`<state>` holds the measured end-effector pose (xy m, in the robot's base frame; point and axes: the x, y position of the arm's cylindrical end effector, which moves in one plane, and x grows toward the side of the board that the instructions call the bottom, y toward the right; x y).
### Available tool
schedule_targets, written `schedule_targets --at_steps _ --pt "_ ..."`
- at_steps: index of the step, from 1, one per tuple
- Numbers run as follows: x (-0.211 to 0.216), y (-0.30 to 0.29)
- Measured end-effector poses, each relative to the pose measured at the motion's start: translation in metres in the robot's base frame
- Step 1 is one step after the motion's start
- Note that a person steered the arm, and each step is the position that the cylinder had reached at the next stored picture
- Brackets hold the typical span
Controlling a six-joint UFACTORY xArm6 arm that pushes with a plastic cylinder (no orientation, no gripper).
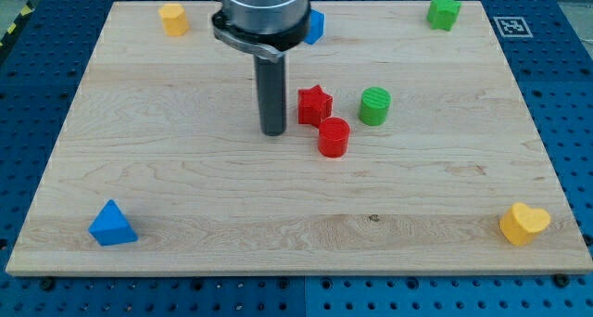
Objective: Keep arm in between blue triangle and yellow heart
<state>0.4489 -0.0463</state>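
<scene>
The blue triangle (112,224) lies near the board's bottom left corner. The yellow heart (523,223) lies near the bottom right corner. My tip (273,132) rests on the board a little left of centre, well above the line between the two, nearer the triangle's side. It stands just left of a red star (314,104) and a red cylinder (334,137), not touching either that I can see.
A green cylinder (375,106) sits right of the red star. A yellow block (173,19) is at the top left, a green star (444,12) at the top right. A blue block (315,26) is partly hidden behind the arm. The wooden board (185,169) lies on a blue table.
</scene>
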Motion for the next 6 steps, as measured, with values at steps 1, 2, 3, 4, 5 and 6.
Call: schedule_targets --at_steps 1,2,3,4,5,6 --pt "0.000 -0.016" --pt "0.015 -0.016" --pt "0.049 -0.012" --pt "0.068 -0.011" --pt "0.099 -0.007" --pt "0.135 -0.012"
